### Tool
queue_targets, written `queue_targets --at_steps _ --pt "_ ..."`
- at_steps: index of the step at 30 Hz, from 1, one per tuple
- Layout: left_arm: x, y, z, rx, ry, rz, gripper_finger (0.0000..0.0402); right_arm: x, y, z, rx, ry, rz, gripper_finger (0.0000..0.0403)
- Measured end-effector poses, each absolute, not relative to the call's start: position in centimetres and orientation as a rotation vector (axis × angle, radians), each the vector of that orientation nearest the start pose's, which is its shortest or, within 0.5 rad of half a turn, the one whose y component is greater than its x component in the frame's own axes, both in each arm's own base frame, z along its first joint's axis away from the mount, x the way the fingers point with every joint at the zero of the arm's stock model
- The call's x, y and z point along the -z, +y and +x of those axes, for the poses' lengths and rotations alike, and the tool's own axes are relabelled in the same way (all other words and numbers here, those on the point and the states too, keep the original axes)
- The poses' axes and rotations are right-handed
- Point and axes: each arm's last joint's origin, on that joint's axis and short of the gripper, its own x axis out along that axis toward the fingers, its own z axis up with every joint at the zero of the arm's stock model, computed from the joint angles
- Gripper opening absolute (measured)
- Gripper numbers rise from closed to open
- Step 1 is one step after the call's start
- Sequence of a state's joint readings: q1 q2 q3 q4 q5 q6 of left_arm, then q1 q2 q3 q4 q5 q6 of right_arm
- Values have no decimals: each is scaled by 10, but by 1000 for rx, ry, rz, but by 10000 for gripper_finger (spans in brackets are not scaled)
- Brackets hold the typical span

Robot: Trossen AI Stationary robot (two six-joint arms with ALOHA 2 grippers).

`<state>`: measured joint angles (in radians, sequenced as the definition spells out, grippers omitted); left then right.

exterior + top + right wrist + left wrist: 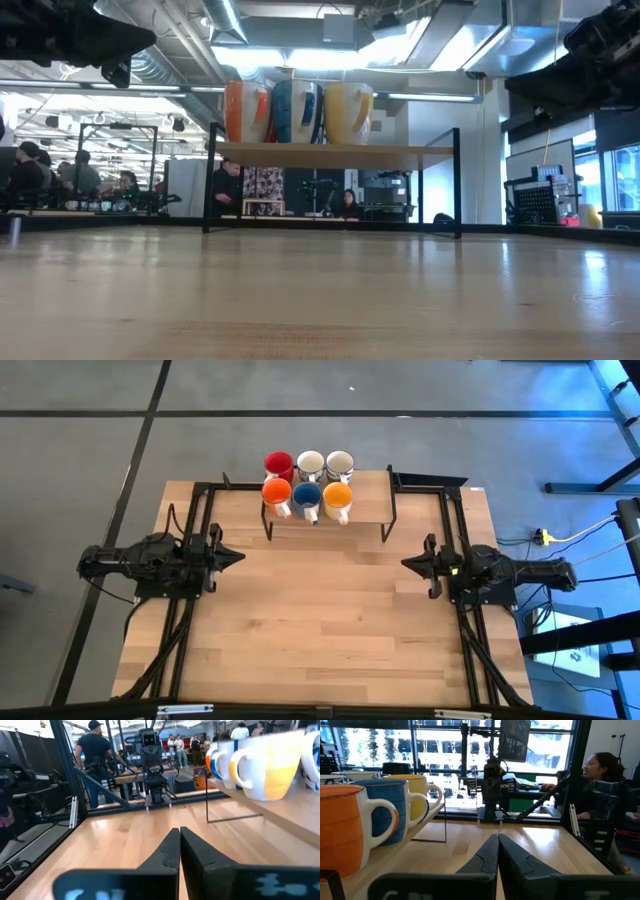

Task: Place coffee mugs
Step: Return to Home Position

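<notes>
Six mugs stand upright on a raised wooden shelf (372,510) at the table's far middle. The back row holds the red mug (278,464) and two white patterned mugs (310,463) (340,464). The front row holds the orange-red mug (276,493), the blue mug (306,496) and the yellow-orange mug (338,496). My left gripper (238,556) hovers shut at the table's left, clear of the shelf. My right gripper (407,564) hovers shut at the table's right. In the low view the front row shows on the shelf (300,112).
The shelf stands on thin black legs (457,180) with open space beneath it. A black frame (200,510) runs around the table's far and side edges. Bare wood table (320,620) lies between the arms. People show in the room beyond (600,775).
</notes>
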<state>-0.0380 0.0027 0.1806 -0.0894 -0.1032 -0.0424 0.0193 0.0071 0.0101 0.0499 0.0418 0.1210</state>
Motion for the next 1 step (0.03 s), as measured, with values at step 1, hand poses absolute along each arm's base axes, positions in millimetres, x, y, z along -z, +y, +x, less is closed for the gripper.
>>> queue_targets --at_steps 1 --pt "-215 0 83 -64 -90 -48 2 -170 1 97 21 -45 124 3"
